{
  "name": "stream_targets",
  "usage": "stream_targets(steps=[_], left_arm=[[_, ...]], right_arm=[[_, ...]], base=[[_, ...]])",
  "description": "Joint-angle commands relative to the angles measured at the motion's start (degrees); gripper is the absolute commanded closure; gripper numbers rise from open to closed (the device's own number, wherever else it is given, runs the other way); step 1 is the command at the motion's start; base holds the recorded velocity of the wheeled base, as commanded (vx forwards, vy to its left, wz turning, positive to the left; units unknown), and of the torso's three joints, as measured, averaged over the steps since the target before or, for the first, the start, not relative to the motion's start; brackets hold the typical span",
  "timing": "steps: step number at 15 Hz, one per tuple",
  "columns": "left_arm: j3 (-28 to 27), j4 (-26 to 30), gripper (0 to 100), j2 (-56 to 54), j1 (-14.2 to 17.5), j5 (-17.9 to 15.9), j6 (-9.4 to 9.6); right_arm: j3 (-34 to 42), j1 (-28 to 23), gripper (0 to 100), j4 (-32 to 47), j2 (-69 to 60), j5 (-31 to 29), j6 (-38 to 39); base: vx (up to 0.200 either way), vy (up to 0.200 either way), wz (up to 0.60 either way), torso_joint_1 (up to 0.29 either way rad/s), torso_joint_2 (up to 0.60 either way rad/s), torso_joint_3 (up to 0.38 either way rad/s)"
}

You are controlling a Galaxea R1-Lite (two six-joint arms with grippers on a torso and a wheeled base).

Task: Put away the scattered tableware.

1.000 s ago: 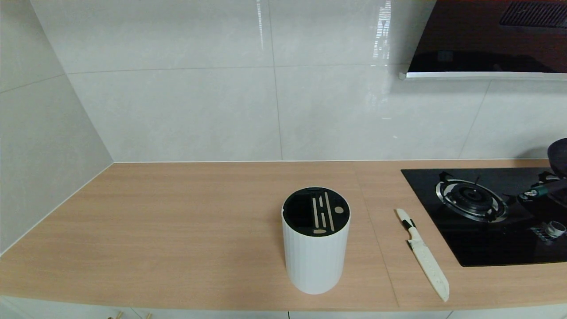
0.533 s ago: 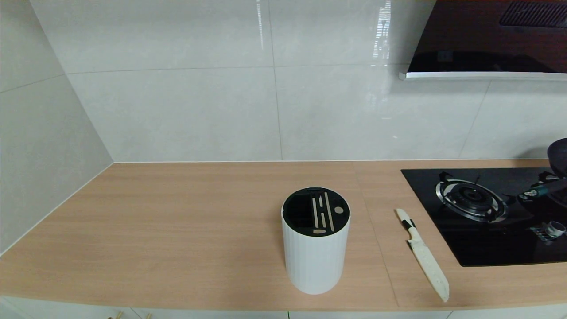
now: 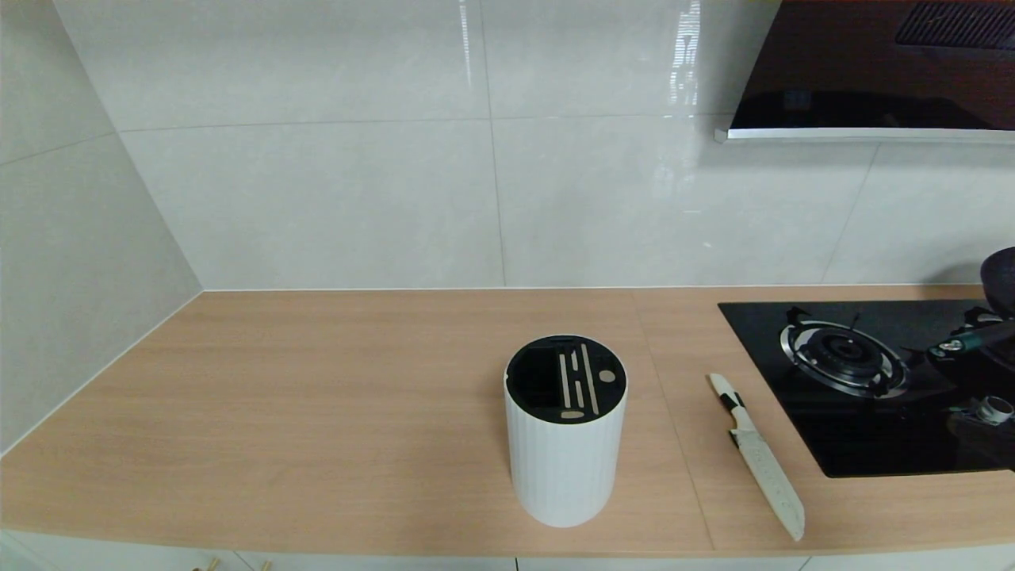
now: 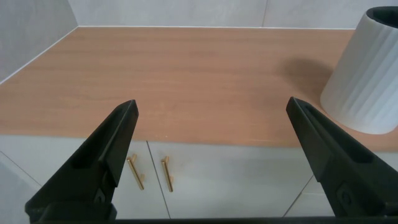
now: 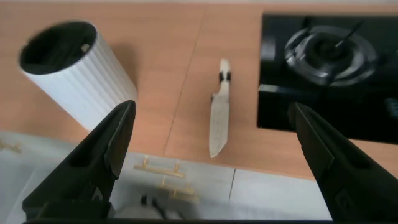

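Left hand [image 4: 211, 109] and right hand [image 5: 212, 107] spread apart; knife [image 3: 757, 456] lies between holder [image 3: 564, 460] and stove [image 3: 793, 412]

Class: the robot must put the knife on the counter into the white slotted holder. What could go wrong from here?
1. The knife lies flat with its blade tip near the front edge of the countertop; a clumsy grasp might push it off.
2. The slots in the holder are narrow; a tilted blade may miss them or topple the tall holder.
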Motion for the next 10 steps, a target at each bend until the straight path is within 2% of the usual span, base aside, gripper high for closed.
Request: stream_targets(steps=[1, 4, 7, 8, 10], left_arm=[[0.0, -0.02, 0, 0.02, 0.02, 0.02, -0.02], [0.0, -0.02, 0, 0.02, 0.02, 0.02, -0.02], [0.0, -0.02, 0, 0.02, 0.02, 0.02, -0.02], [0.0, -0.02, 0, 0.02, 0.02, 0.02, -0.02], [0.0, -0.02, 0, 0.02, 0.02, 0.02, -0.02]], right_arm=[[-5.19, 5.55, 0, -3.22, 19.25, -2.31, -0.07], [-6.42, 7.48, 0, -9.46, 29.8, -7.41, -1.3], [-6.86, 8.71, 0, -16.23, 38.85, -7.76, -1.3], [-6.24, 9.06, 0, -23.88, 46.94, -10.75, -1.21], [-5.63, 9.06, 0, -28.36, 52.82, -13.74, -1.12]], base=[[0.0, 0.0, 0.0, 0.0, 0.0, 0.0], [0.0, 0.0, 0.0, 0.0, 0.0, 0.0], [0.0, 0.0, 0.0, 0.0, 0.0, 0.0], [0.0, 0.0, 0.0, 0.0, 0.0, 0.0], [0.0, 0.0, 0.0, 0.0, 0.0, 0.0]])
